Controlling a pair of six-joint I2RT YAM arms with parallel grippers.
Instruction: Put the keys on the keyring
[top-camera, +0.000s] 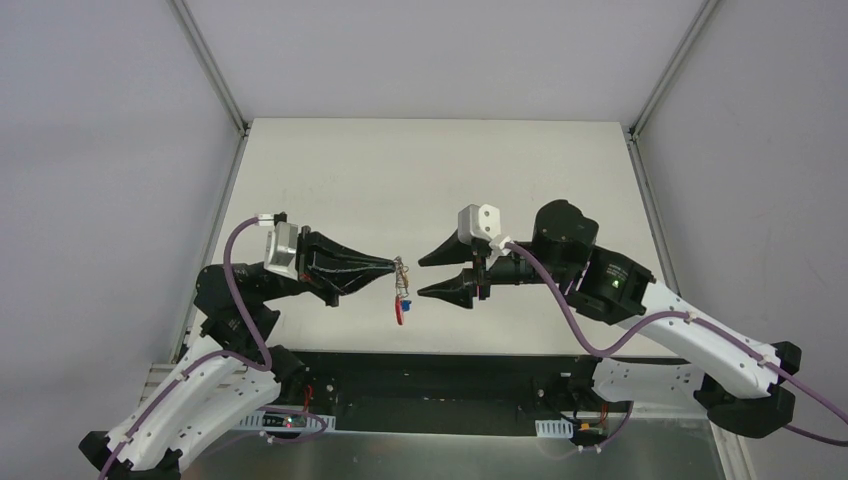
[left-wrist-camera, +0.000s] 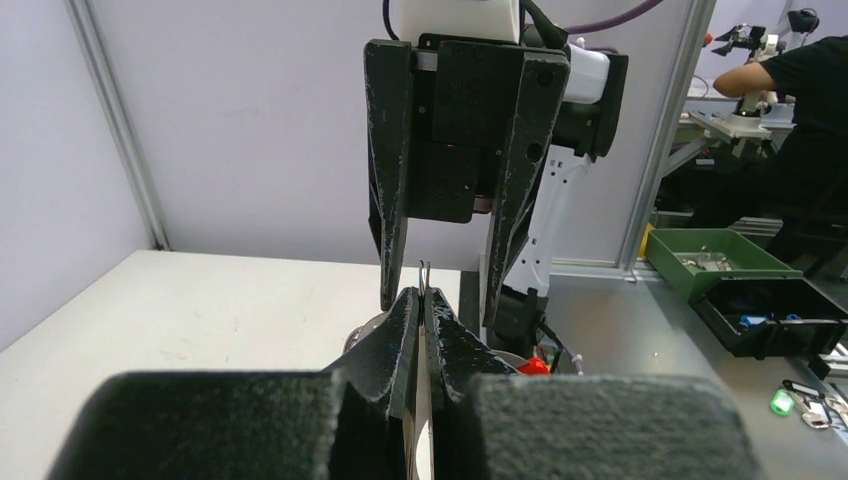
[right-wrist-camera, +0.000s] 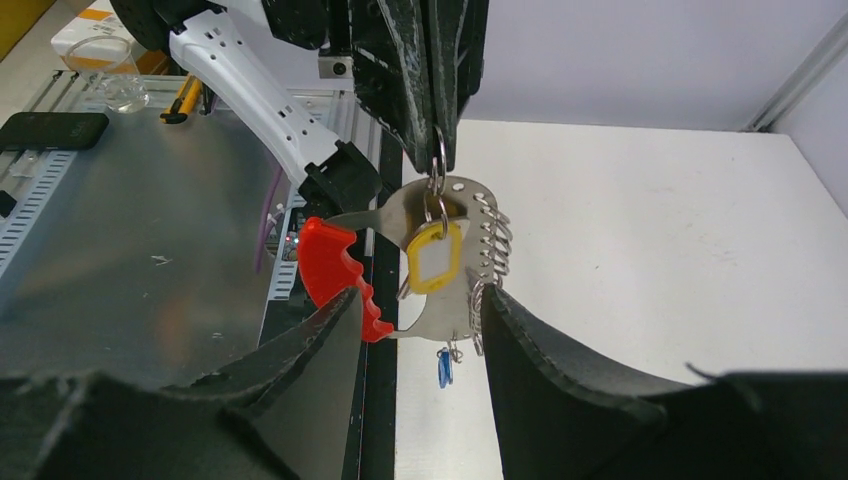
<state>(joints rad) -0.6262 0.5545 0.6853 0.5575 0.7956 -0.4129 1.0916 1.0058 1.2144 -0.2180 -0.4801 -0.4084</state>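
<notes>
My left gripper (top-camera: 392, 268) is shut on the thin silver ring of the keyring (top-camera: 402, 292) and holds it in the air above the table's near edge. In the right wrist view the ring (right-wrist-camera: 438, 160) hangs from the left fingers (right-wrist-camera: 430, 80). Below it hang a silver crescent plate with the red strap (right-wrist-camera: 335, 265), a yellow key tag and the small blue tag (right-wrist-camera: 444, 368). My right gripper (top-camera: 428, 277) is open, right beside the keyring, its tips just short of the hanging bunch (right-wrist-camera: 418, 293) without touching it. In the left wrist view its fingers (left-wrist-camera: 388, 200) stand just beyond my shut left gripper (left-wrist-camera: 424, 292).
The white table (top-camera: 430, 180) lies beyond and below both grippers, bounded by grey walls and metal posts. A metal bench (right-wrist-camera: 130, 260) with a phone (right-wrist-camera: 50, 128) lies off the near edge. A green bin (left-wrist-camera: 715, 260), a black tray (left-wrist-camera: 770, 315) and a person (left-wrist-camera: 810, 90) are off to the side.
</notes>
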